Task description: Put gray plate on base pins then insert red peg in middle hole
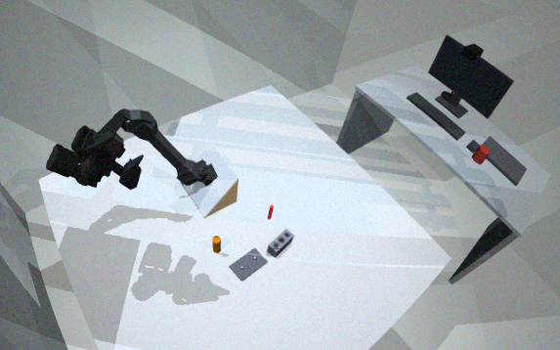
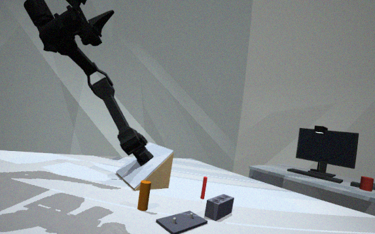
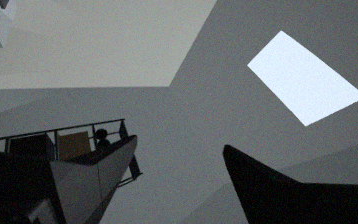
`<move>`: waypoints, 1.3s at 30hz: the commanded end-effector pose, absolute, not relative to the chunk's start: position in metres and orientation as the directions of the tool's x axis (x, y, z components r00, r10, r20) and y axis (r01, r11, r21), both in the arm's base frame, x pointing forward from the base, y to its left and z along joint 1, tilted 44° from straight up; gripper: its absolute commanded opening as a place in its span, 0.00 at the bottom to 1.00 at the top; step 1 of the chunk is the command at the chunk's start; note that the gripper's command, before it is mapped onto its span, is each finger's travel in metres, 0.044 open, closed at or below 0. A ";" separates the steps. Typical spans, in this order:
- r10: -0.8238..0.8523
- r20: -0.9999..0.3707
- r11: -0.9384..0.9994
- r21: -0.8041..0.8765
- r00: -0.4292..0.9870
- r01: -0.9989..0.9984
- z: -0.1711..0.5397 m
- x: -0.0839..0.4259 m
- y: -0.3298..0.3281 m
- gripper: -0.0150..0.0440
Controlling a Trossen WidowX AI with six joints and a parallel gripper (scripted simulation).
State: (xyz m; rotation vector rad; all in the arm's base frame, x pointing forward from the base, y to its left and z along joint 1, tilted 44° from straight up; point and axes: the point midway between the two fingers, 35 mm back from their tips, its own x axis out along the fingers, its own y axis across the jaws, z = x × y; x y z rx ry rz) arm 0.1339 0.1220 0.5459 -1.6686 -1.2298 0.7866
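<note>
The gray plate [image 1: 283, 245] [image 2: 222, 210], a thick block with three holes in its top, sits on the table beside the base, apart from it. The flat dark base [image 1: 251, 267] [image 2: 182, 224] lies with its two pins upright and bare. The thin red peg [image 1: 271, 212] [image 2: 203, 187] stands upright on the table behind the plate. My gripper [image 3: 181, 144] is open and empty, with its two fingers wide apart in the wrist view. It is raised high at the left, far from the plate, base and peg. The wrist view shows none of these objects.
An orange cylinder [image 1: 217, 244] [image 2: 144, 196] stands left of the base. A wedge [image 1: 225, 199] [image 2: 162, 173] with a sloping top is by the arm's foot. A separate desk at the right holds a monitor [image 1: 472, 75] [image 2: 327, 147] and a red cylinder [image 1: 481, 154] [image 2: 366, 183].
</note>
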 end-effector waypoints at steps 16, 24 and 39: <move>0.893 -0.094 0.186 -0.812 0.439 -0.553 0.488 0.267 0.140 1.00; 0.800 -0.330 0.450 -0.224 0.501 -0.865 0.408 0.340 0.159 1.00; 0.389 -0.870 0.916 0.401 0.303 -0.025 0.206 0.386 0.204 1.00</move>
